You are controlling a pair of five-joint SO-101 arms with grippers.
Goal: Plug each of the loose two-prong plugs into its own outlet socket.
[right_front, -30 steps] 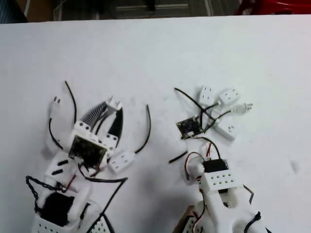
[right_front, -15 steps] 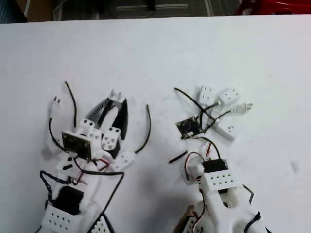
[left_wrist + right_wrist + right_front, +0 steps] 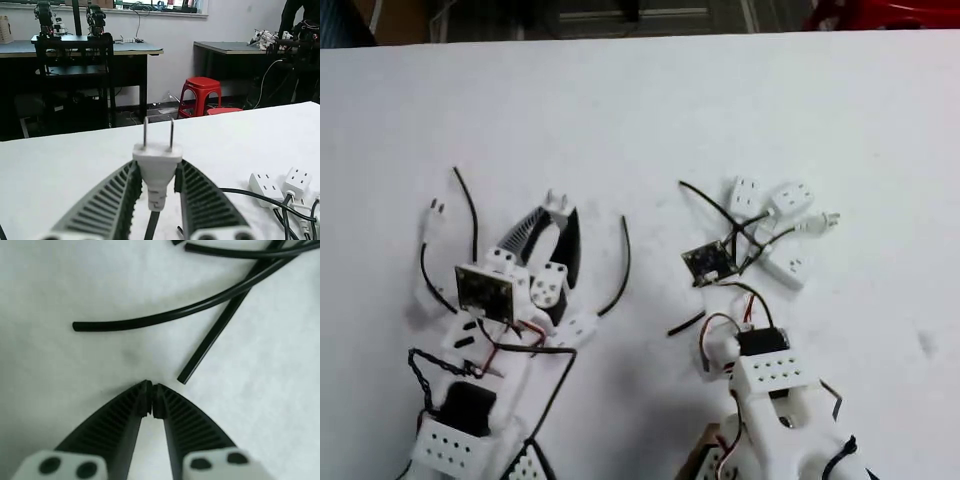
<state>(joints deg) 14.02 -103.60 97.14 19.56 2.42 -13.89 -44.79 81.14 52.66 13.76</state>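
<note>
We see the left gripper (image 3: 156,174) clamped on a white two-prong plug (image 3: 155,159). Its ribbed fingers (image 3: 117,197) press the plug body from both sides, the two metal prongs stand up past the fingertips, and the plug's black cord (image 3: 151,227) runs back between the fingers. In the high view this gripper (image 3: 556,216) and plug (image 3: 556,204) are over the left half of the white table (image 3: 640,100), prongs pointing to the far side. To the right lies a cluster of white outlet sockets (image 3: 792,197), with another loose white plug (image 3: 817,223) among them, and a lone white socket block (image 3: 575,328) lies just beside the left arm. A third white plug (image 3: 433,214) lies at the far left. The left wrist view adds the sockets (image 3: 265,184) seen from the side and a red plastic stool (image 3: 200,92) beyond the table. The right wrist view shows the right gripper (image 3: 151,400) with fingertips pressed together on nothing, near the cut ends of thin black cords (image 3: 165,317). The markings on the small dark circuit board (image 3: 708,262) are too small for us to read.
</note>
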